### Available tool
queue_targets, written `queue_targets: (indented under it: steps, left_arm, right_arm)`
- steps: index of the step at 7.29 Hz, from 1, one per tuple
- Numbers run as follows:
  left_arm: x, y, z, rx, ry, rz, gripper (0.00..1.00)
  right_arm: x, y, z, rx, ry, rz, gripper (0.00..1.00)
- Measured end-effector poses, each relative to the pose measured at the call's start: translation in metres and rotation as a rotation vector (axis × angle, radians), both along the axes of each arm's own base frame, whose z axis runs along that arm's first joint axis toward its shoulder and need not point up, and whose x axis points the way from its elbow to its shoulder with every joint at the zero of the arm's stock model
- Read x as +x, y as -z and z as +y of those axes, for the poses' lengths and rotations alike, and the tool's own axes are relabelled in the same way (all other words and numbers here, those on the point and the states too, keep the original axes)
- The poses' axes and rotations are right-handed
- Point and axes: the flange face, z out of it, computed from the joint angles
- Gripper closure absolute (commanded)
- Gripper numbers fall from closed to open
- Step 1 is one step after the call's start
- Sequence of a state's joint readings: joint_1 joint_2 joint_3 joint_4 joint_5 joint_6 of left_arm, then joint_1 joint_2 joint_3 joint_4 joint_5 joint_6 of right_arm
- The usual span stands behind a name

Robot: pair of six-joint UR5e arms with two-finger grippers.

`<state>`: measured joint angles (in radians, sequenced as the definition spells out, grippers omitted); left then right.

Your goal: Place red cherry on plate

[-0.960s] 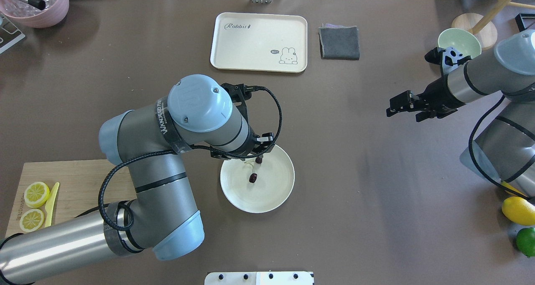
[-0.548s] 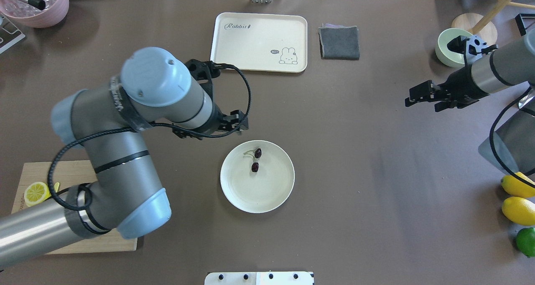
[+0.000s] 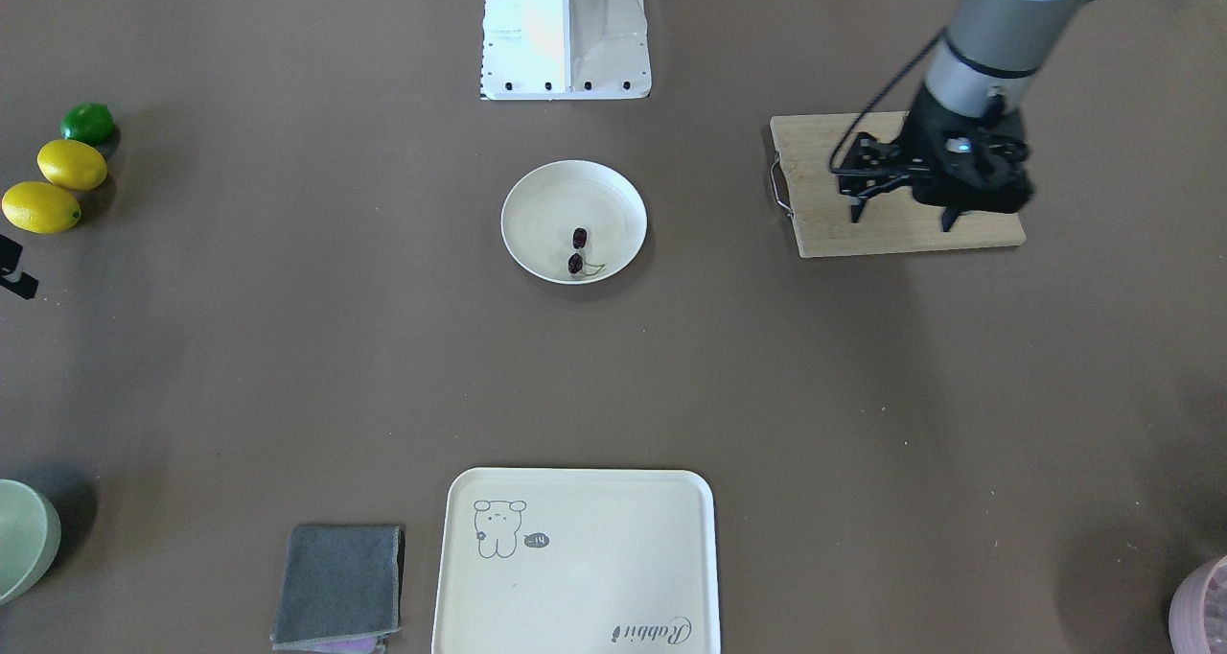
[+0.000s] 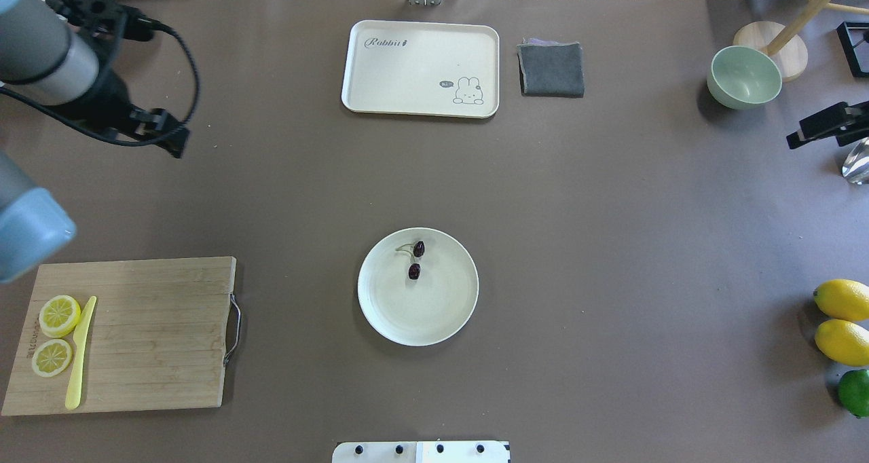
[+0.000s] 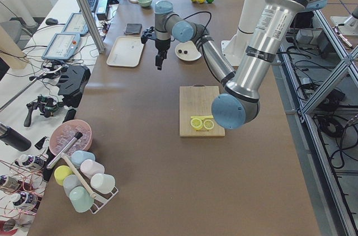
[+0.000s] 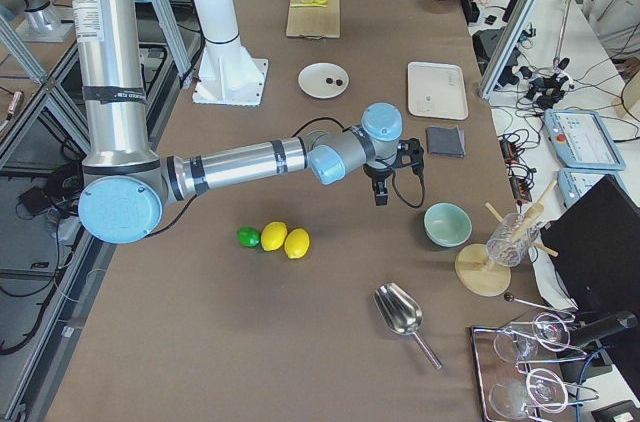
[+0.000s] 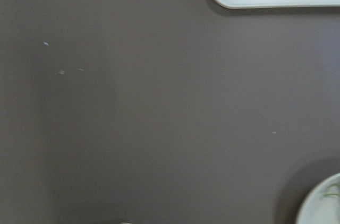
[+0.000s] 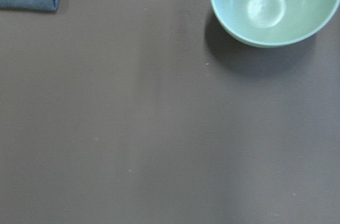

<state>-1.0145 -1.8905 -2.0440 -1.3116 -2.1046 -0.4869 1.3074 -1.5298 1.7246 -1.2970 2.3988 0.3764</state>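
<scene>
The red cherry (image 4: 413, 271) is lying on the plate (image 4: 421, 313), so the task looks done; the left gripper (image 3: 901, 218) is hanging open and empty, and the right gripper (image 4: 804, 134) is open and empty too.

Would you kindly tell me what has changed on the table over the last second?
The left gripper let go of the red cherry and drew back from the plate, away to the robot's left. The right gripper also pulled back toward the table's right edge. The cherry settled slightly nearer the plate's far rim. The plate, tray, grey cloth and cutting board stayed put.
</scene>
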Motion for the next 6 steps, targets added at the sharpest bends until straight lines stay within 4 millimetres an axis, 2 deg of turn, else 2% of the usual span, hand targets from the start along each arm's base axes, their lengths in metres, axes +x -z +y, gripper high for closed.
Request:
queue_targets:
  steps: [1,2,3,4,5,6]
  left_arm:
    - [-0.067,-0.049,-0.009,0.030,-0.066,-0.021,0.02]
    - [-0.126,-0.094,-0.013,0.049,-0.112,-0.029,0.02]
    - [-0.172,-0.133,-0.010,0.054,-0.140,-0.029,0.02]
    - [-0.204,-0.166,-0.001,0.038,-0.147,-0.029,0.02]
    - [-0.220,-0.187,0.004,0.017,-0.143,-0.026,0.02]
    - [-0.227,-0.201,0.006,-0.006,-0.138,-0.024,0.02]
  right_arm:
    - [0.029,-0.015,0.004,0.020,0.018,0.024,0.00]
    - [0.050,-0.023,0.008,0.028,0.023,0.035,0.00]
    - [0.062,-0.027,0.010,0.028,0.023,0.037,0.00]
    - [0.068,-0.031,0.013,0.026,0.021,0.038,0.00]
    - [0.072,-0.033,0.016,0.023,0.018,0.036,0.00]
    - [0.074,-0.034,0.017,0.022,0.017,0.031,0.00]
